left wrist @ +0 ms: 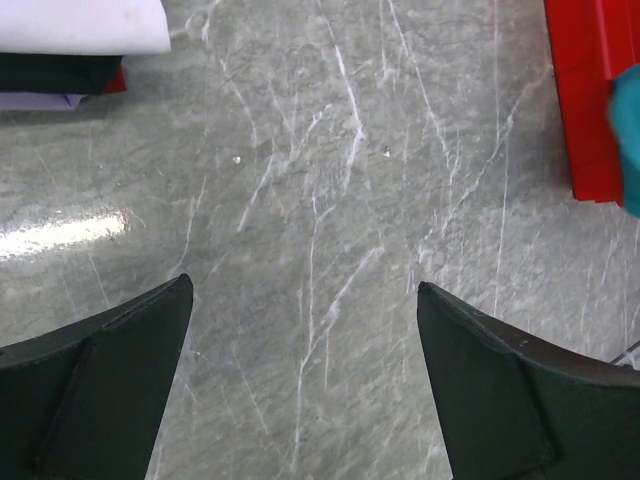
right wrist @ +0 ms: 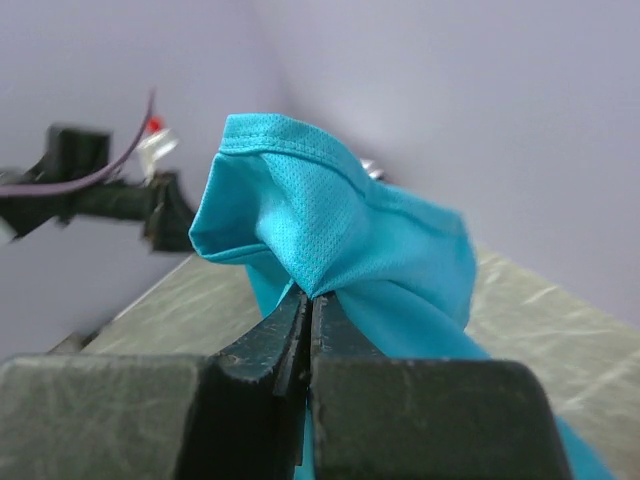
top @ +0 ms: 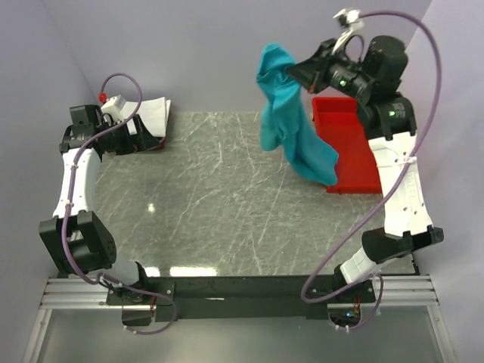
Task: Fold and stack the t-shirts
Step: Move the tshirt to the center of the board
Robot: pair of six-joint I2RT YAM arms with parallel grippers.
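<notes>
My right gripper (top: 293, 72) is shut on the teal-blue t-shirt (top: 290, 121) and holds it high at the back right, so the cloth hangs down in a bunch over the table and the tray's left edge. In the right wrist view the jaws (right wrist: 311, 297) pinch a fold of the teal shirt (right wrist: 340, 235). My left gripper (top: 145, 136) is open and empty at the back left, next to a stack of folded shirts with a white one (top: 153, 113) on top. In the left wrist view the stack (left wrist: 70, 40) is at the top left, white over dark and red layers.
A red plastic tray (top: 349, 147) lies at the back right of the grey marble table (top: 212, 204), partly behind the hanging shirt; its edge shows in the left wrist view (left wrist: 590, 90). Purple walls close in the back and sides.
</notes>
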